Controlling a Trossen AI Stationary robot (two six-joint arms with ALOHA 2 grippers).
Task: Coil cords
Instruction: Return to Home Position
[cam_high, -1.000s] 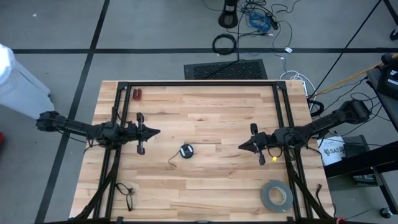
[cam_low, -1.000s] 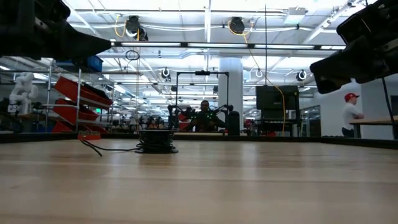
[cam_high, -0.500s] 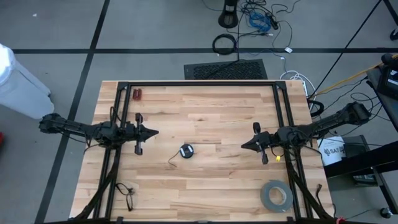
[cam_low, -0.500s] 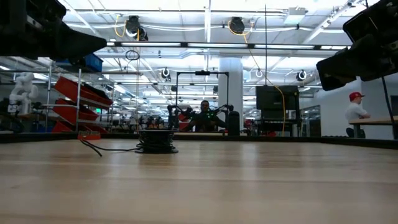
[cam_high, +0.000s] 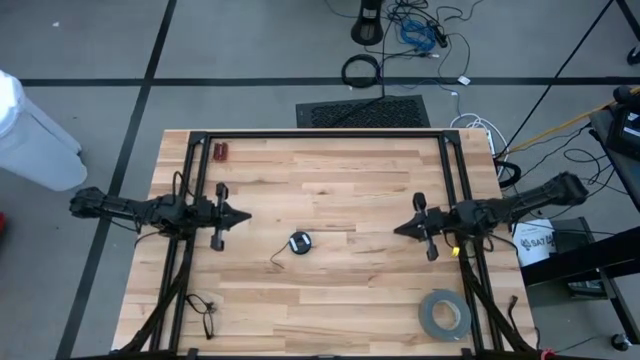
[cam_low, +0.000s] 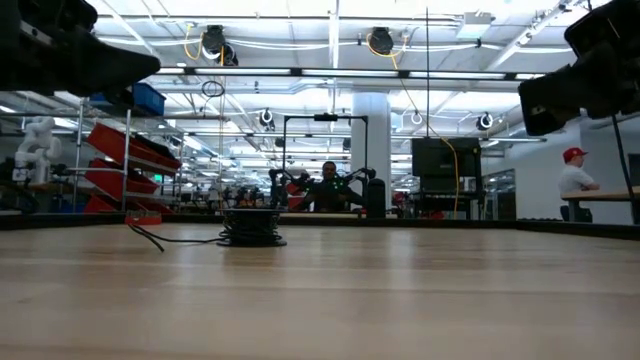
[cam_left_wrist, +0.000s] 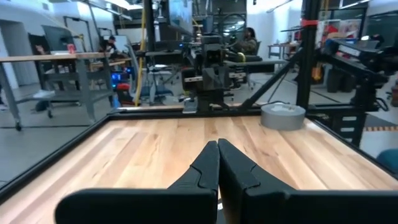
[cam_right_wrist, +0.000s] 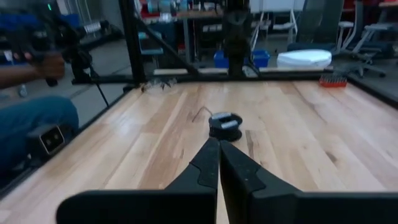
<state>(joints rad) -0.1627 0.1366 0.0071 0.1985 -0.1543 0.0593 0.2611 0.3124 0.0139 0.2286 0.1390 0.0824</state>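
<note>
At table centre, I find the cord bundle (cam_high: 300, 242) lying as a small round black coil on the bare wood of the table (cam_high: 340, 180). A short loose tail trails from it toward the left arm's side. It sits between the two arms, apart from both.

Left gripper (cam_high: 246, 214) hangs over the left part of the table, pointing inward. Its wrist view shows the fingers (cam_left_wrist: 205, 168) pressed together tip to tip, with nothing between them.

Right gripper (cam_high: 398, 231) hangs over the right part, pointing toward the bundle. Its fingers (cam_right_wrist: 205, 165) are likewise closed and empty, and the bundle lies well ahead of their tips.

Grey tape roll (cam_high: 444, 315) lies flat near a corner on the right arm's side, well apart from the bundle. A small red item (cam_high: 220, 152) lies near a corner on the left arm's side.

Writing: a white container (cam_high: 535, 243) on the floor beside the table's right edge bears dark lettering, too small for me to read.
</note>
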